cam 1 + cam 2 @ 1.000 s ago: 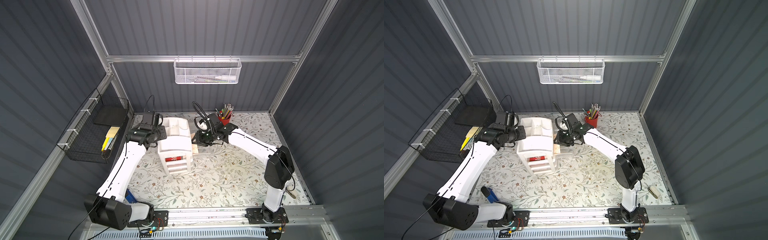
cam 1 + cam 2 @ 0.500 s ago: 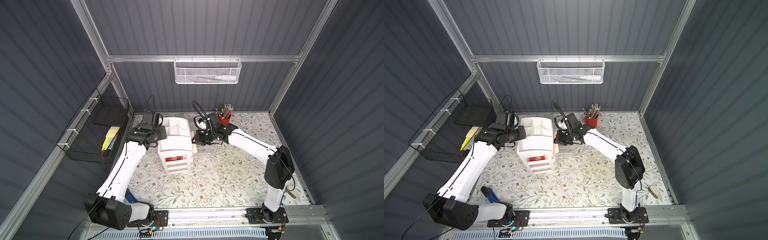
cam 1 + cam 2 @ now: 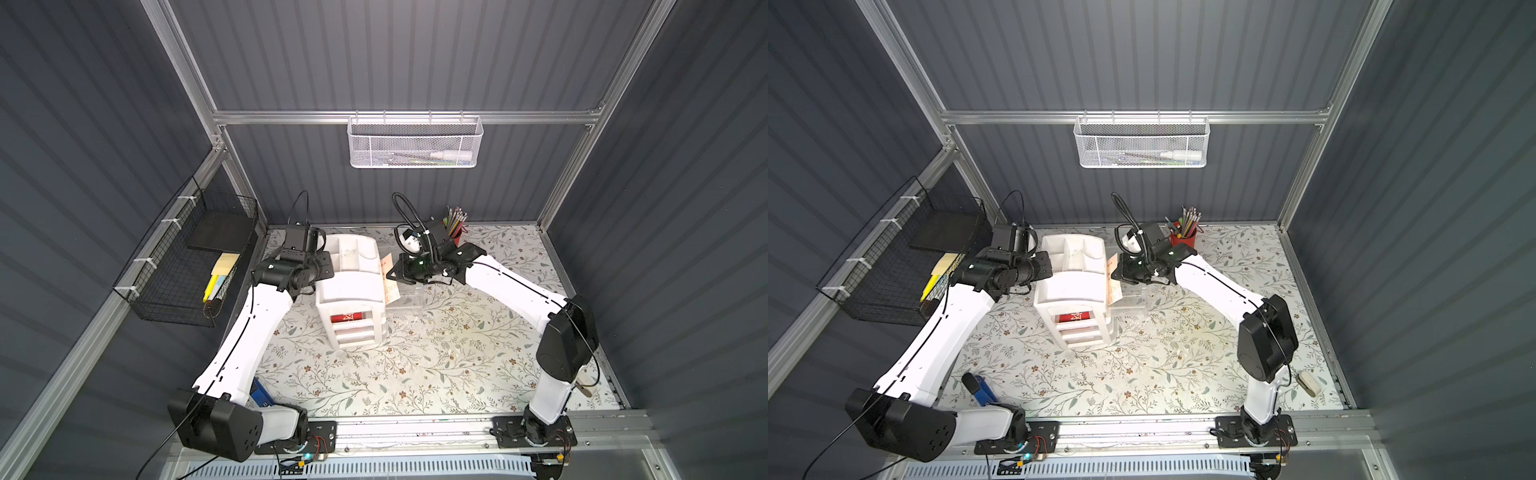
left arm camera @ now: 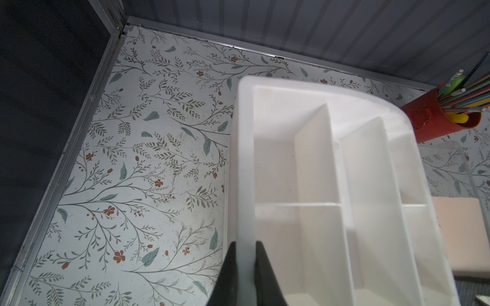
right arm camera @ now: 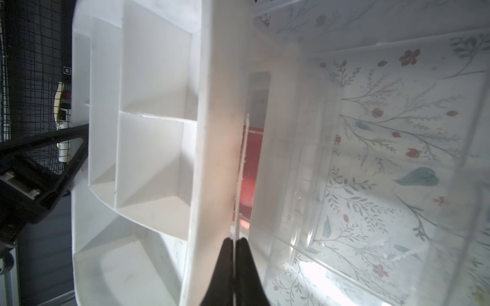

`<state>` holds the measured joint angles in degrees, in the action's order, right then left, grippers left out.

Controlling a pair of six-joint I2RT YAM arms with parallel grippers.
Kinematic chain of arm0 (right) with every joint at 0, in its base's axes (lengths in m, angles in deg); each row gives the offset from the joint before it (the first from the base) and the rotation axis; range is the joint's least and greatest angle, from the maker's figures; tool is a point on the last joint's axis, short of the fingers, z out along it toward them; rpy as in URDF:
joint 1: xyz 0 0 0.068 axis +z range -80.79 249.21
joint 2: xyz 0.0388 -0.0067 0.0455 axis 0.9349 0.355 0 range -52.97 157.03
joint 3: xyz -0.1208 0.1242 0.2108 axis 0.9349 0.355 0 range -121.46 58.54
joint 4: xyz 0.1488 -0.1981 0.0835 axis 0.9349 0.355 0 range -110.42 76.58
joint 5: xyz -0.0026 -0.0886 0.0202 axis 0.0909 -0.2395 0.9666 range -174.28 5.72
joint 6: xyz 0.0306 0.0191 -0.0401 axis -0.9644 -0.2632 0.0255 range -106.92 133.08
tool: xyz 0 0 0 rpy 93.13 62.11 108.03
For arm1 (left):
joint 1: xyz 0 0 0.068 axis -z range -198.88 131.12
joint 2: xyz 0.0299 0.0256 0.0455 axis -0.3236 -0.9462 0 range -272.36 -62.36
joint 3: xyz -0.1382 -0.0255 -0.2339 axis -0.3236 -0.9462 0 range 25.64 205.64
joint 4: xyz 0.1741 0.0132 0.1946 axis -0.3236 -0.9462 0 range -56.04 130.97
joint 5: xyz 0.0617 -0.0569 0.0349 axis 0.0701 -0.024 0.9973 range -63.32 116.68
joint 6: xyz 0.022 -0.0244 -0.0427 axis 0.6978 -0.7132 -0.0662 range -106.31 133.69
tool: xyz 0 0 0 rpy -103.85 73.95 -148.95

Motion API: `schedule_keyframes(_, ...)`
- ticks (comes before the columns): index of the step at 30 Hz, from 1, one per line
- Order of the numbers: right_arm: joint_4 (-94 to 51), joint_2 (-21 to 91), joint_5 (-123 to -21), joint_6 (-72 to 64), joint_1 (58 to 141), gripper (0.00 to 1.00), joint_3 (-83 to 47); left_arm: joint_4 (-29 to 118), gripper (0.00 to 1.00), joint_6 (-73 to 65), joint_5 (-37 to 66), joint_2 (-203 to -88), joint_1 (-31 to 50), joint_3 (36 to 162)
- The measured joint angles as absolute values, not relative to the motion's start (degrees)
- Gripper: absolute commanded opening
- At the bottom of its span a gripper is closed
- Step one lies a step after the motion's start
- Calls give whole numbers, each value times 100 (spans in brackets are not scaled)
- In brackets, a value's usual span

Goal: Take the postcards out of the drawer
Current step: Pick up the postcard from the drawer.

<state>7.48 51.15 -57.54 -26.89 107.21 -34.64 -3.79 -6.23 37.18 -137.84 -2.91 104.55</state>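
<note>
Postcard, pale peach [image 3: 388, 274], is pinched at its edge by the closed right pincer [image 5: 234, 241], centre of a top view, beside the organiser [image 4: 242, 159], whose wall is clamped by the left pincer [image 4: 244, 245]. A straight, firm withdrawal from the clear drawer [image 3: 411, 297] is advised. Card stands edgewise, long axis running up-frame.

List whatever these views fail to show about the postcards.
- Peach postcard: print too small in both top views; edge-on at the right gripper in the right wrist view.
- Red postcard: partly hidden behind the white organizer front; blurred in the right wrist view.
</note>
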Motion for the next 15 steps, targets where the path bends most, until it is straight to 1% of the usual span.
schedule_keyframes(15, 842, 4785, -5837, -2483, 10384, 0, -3427, -92, 0, -581, 3543, -13743, -291, 10311)
